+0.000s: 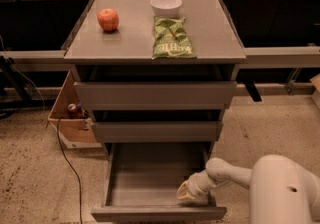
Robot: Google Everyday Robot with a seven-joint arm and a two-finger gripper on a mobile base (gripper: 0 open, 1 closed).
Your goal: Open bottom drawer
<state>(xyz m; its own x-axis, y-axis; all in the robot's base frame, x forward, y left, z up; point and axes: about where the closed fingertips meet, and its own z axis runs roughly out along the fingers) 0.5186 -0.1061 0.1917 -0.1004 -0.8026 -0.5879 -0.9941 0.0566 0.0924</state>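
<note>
The grey cabinet has three plain drawer fronts. The bottom drawer (150, 178) stands pulled out toward me, its shallow grey box interior showing and nothing in it, its front edge (159, 213) at the bottom of the view. My white arm comes in from the lower right. My gripper (187, 191) is inside the drawer at its front right corner, just behind the front panel. The top drawer front (155, 95) and the middle drawer front (156, 131) are each pulled out a little.
On the cabinet top lie a red apple (108, 19), a white bowl (166, 5) and a green chip bag (171, 38). A wooden box (70, 118) with a can stands on the floor to the left, with a black cable (67, 163) beside it. Metal rails run behind.
</note>
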